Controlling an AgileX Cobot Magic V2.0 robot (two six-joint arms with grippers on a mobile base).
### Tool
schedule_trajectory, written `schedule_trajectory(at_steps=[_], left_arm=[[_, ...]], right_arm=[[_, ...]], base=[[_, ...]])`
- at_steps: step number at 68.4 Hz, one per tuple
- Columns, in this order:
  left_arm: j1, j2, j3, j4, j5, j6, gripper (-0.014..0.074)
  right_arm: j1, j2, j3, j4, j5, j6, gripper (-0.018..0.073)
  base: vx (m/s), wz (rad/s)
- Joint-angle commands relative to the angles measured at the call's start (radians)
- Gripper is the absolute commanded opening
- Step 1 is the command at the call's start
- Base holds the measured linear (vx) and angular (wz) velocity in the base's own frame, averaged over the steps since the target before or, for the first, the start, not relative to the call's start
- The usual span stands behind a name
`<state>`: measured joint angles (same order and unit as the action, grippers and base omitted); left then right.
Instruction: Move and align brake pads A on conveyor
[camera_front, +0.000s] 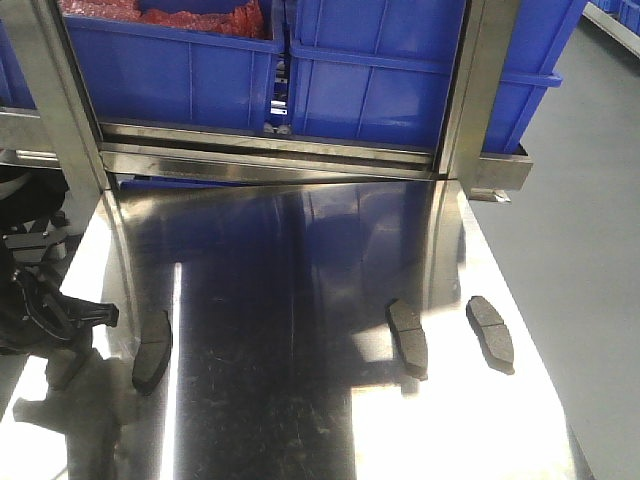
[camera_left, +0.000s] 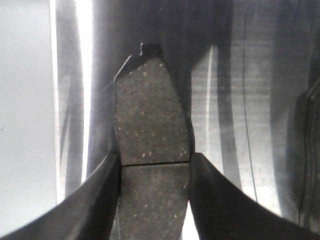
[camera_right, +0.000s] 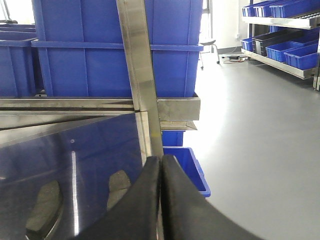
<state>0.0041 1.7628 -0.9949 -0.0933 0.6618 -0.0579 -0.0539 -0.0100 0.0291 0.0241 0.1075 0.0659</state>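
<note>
I've the left claw (camera_left: 155, 161) pinched on a dark grey curved oblong brake pad (camera_left: 150, 110) at its groove, centred for balance; the right claw (camera_right: 161, 167) is closed, empty.

Common look: dark grey, oblong, slightly curved, speckled rough face, one thin cross groove, darker backing plate.
Left pad (camera_front: 152, 350): near left edge of the steel bench (camera_front: 300, 420); gripped at both long edges by the left hand (camera_left: 155, 167), just at the groove; small tab of the backing plate at far end; resting or lifted, not possible to tell.
Middle pad (camera_front: 408, 338): flat on bench, face up, on right half, well apart from left pad.
Right pad (camera_front: 490, 330): flat, face up, near right edge, beside middle pad, not touching, almost parallel to it.
</note>
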Motion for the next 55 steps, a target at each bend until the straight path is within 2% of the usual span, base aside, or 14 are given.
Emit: schedule_trajectory(at_steps=[1,34,55], left_arm=[[-0.004,-0.071,-0.023,-0.001,-0.024,-0.004,0.0174],[-0.004,-0.237,0.082,-0.002,-0.114,0.007,0.0176],[-0.004,-0.537,0.245,-0.020,-0.179,0.003,0.0177]], right_arm=[[-0.006,-0.016,0.019,-0.007,-0.075,-0.001,-0.0010],[-0.006,-0.016,0.019,-0.007,-0.074,-0.001,-0.0010],[-0.006,-0.016,0.019,-0.007,-0.074,-0.001,-0.0010]], base=[[0.00,0.00],[0.00,0.00],[0.00,0.00]])
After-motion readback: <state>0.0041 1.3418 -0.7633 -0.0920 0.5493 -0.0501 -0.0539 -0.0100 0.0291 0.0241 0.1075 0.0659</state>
